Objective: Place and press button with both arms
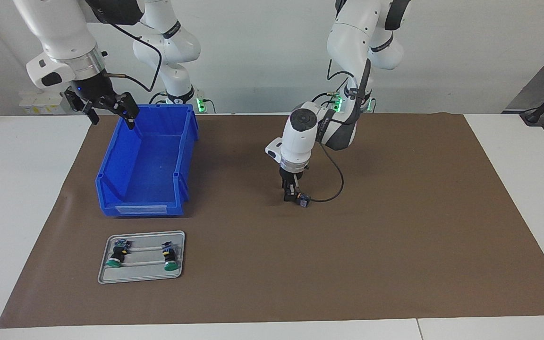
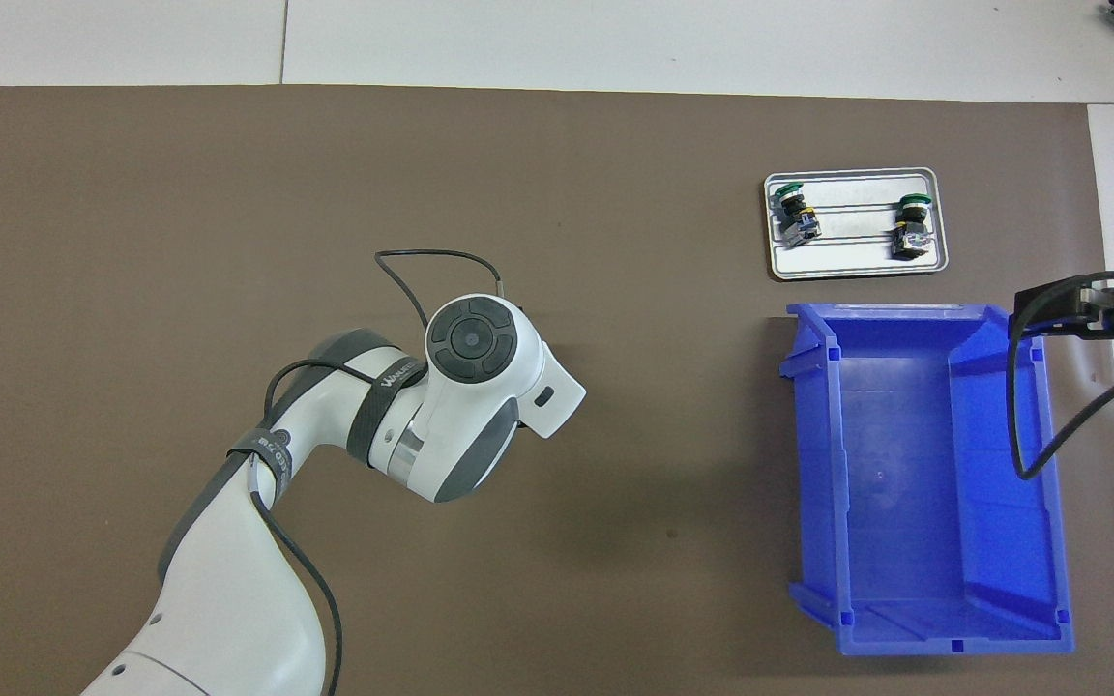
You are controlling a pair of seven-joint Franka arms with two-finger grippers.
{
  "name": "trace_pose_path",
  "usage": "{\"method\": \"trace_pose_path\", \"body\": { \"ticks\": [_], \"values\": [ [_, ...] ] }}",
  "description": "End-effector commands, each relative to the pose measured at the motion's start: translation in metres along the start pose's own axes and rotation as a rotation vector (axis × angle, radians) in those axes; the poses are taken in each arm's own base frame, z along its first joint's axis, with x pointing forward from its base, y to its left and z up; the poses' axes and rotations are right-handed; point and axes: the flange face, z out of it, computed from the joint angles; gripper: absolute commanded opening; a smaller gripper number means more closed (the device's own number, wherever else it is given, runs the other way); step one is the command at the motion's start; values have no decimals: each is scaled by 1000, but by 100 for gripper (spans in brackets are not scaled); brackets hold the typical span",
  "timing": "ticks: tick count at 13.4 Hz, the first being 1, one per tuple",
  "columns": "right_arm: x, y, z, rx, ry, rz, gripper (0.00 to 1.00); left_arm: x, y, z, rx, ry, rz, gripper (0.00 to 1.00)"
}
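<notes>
The button [image 1: 302, 200] sits at frame centre in the facing view, low on the brown mat [image 1: 395, 226], between the left gripper [image 1: 293, 194] fingers; whether they clamp it cannot be told. The right gripper [image 1: 111, 109], upper left, waits spread wide over the blue bin [image 1: 145, 163] rim.

Overhead view: the left arm's wrist hides the button. Risk: it may topple on release.

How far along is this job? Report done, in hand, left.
Done: one button looks down on the mat mid-table; two more buttons lie in the tray. In hand: the left end effector is at that button; grip unclear. Left: the press; the right end effector waits open over the blue bin.
</notes>
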Motion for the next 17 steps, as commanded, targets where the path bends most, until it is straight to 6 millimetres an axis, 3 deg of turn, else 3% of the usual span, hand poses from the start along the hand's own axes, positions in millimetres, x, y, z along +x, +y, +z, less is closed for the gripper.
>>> {"method": "trace_pose_path", "body": {
  "ticks": [1,17],
  "values": [
    [-2,2,-1,19,5,-14,100,-12,-11,-2,-3,-14,62,54],
    [-2,1,-2,20,7,-15,100,-28,-19,0,11,-47,312,61]
  ]
}}
